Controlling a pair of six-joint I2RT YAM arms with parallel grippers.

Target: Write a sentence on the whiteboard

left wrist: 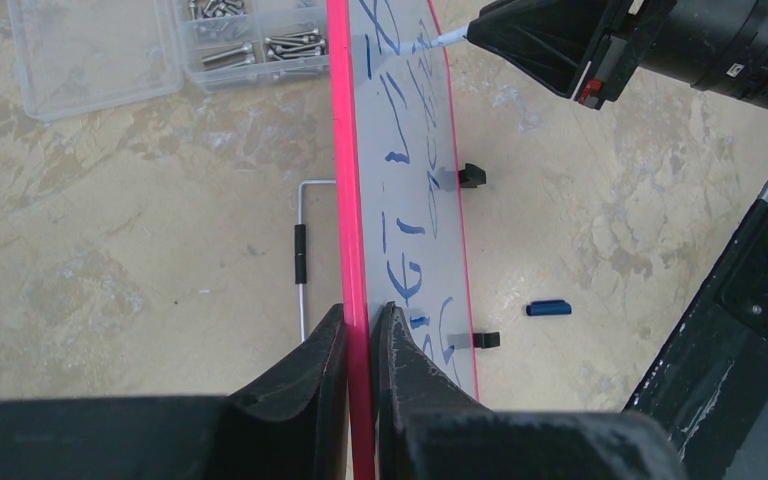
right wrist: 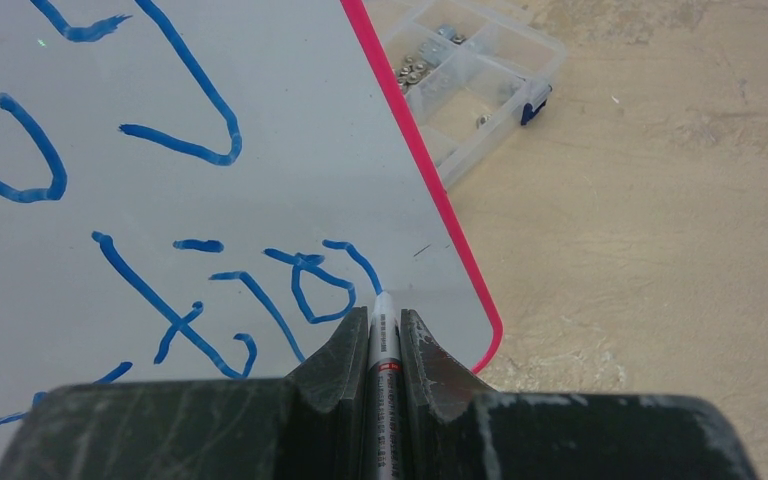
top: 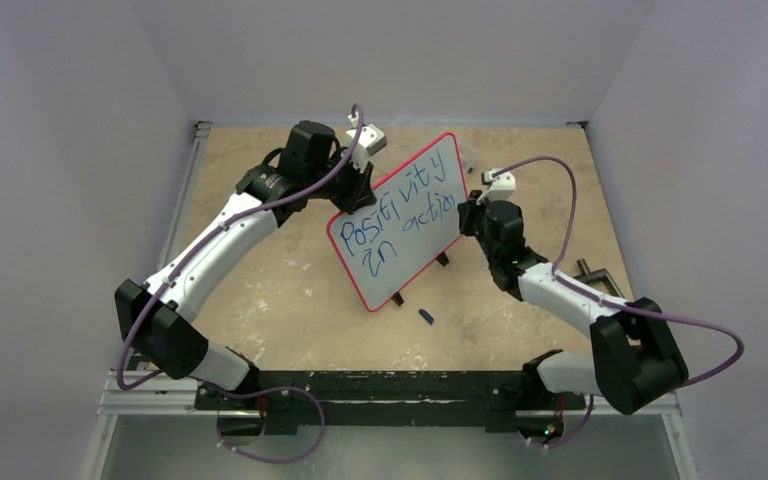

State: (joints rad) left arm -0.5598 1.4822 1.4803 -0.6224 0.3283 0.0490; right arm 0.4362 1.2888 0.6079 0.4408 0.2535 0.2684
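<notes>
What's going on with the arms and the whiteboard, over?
Left gripper shut on whiteboard edge, holding it. Right gripper shut on marker, tip at the last blue letter. Blue cap lies apart from the board.

From my top view I read blue handwriting on the whiteboard (top: 397, 222), set in two slanted lines. The upper line says "Positivity", though its first t looks close to an f. The lower line says "in actio", followed by one curved stroke of a further letter. My right wrist view shows "tio" and that stroke up close, ending at the marker (right wrist: 384, 345) tip. The marker barrel carries tiny print, too small for me to read.
</notes>
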